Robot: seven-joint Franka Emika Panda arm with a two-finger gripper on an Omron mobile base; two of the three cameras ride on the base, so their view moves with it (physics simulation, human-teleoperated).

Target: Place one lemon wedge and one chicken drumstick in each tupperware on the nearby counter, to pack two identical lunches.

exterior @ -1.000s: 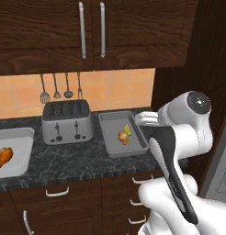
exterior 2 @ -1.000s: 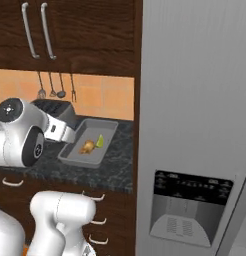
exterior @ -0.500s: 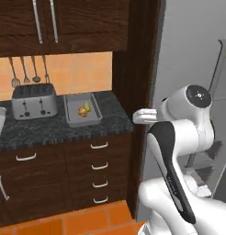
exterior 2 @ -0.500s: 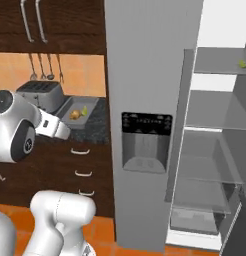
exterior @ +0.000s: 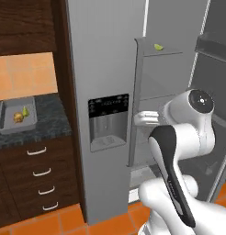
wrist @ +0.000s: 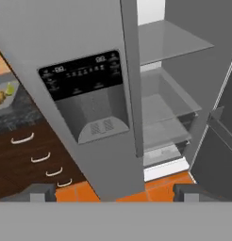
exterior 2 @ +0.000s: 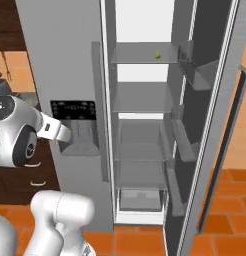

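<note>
**One lunch packed, the second lemon wedge waits in the fridge**

We begin with the tupperware (exterior: pixel 16 120): a grey tray resting on the dark speckled worktop (exterior: pixel 46 131), far to the left of the left base view. Inside it we see a brownish chicken drumstick (exterior: pixel 17 118) with a yellow-green lemon wedge (exterior: pixel 25 111) just beside it, so we judge this lunch complete. The hand view catches a corner of the same tray at its left edge (wrist: pixel 5 101). The other tupperware is out of view now, but an earlier left base view shows a drumstick in it.

Moving outward, the grey fridge (exterior: pixel 105 55) stands right beside the worktop, its dispenser panel (exterior: pixel 108 121) facing us. Its right-hand side stands open, and on a high shelf (exterior 2: pixel 142 53) lies a small green piece (exterior 2: pixel 156 55), which we take to be the remaining lemon wedge. The lower shelves appear bare, and we see no second drumstick here.

Our fingers (wrist: pixel 114 192) are spread wide and hold nothing, pointing toward the dispenser and the open compartment, well apart from any shelf.

By our reckoning about a quarter of the job is left: the wedge must be reached for high up, then carried to the worktop.
</note>
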